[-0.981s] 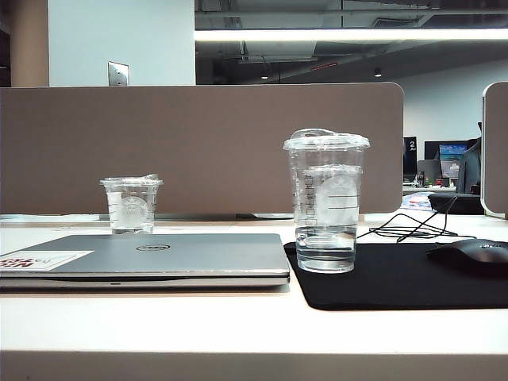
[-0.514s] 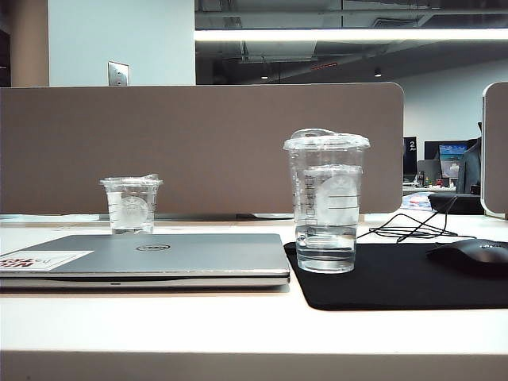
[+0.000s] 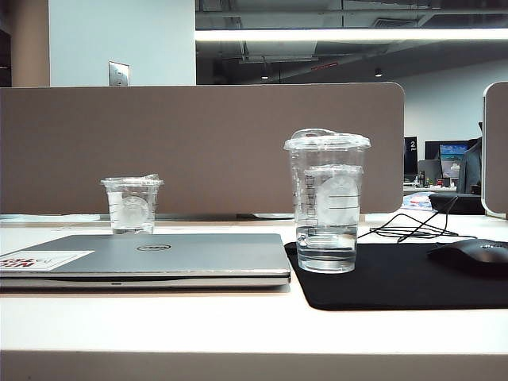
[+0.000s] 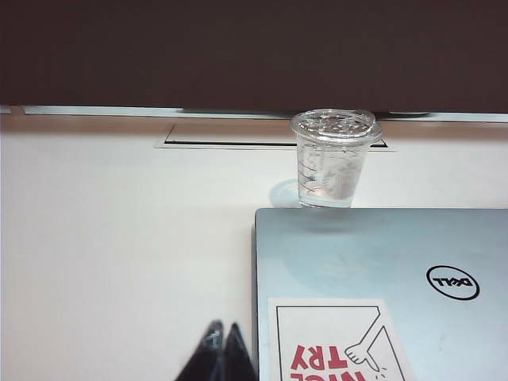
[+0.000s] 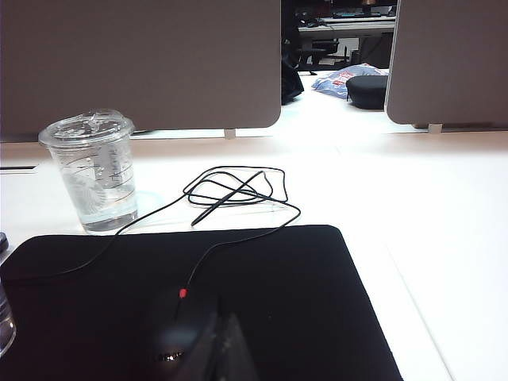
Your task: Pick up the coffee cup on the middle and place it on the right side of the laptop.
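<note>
Nothing's started: coffee cup [image 3: 326, 202] sits untouched on the mat [image 3: 397, 278], off beside the right hand [image 5: 216, 349]. Both hands, left hand [image 4: 222, 353] too, are closed, empty.

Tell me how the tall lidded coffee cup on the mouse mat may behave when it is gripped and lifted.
The coffee cup is thin clear plastic, so it probably dents under a firm squeeze. Only a little liquid sits at its bottom, so it is likely light. Being tall and narrow-based, it may tip if nudged near the lid.

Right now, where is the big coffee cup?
In the exterior view the coffee cup stands upright on the black mouse mat, just right of the laptop.
</note>
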`<state>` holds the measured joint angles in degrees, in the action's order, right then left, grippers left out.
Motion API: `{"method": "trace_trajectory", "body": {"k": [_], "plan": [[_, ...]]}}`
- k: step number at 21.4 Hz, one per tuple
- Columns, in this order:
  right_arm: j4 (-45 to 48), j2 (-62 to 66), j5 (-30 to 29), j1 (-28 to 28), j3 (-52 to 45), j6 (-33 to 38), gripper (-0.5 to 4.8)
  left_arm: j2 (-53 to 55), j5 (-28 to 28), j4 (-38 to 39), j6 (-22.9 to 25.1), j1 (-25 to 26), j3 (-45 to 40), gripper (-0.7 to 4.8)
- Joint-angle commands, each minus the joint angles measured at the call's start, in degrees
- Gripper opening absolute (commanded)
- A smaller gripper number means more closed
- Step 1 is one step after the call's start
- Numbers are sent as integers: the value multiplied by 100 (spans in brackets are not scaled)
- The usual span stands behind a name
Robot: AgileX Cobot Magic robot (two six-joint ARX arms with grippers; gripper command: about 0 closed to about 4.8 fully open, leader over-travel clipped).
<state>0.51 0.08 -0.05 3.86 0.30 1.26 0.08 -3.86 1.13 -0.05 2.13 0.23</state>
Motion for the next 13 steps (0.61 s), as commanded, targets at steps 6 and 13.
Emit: {"method": "trace_trajectory", "body": {"k": [6, 13], "plan": [[98, -11, 173, -201, -24, -188, -8, 0, 0, -35, -17, 4, 20, -5], [101, -11, 402, -417, -24, -264, -8, 0, 0, -37, -17, 4, 20, -5]]}}
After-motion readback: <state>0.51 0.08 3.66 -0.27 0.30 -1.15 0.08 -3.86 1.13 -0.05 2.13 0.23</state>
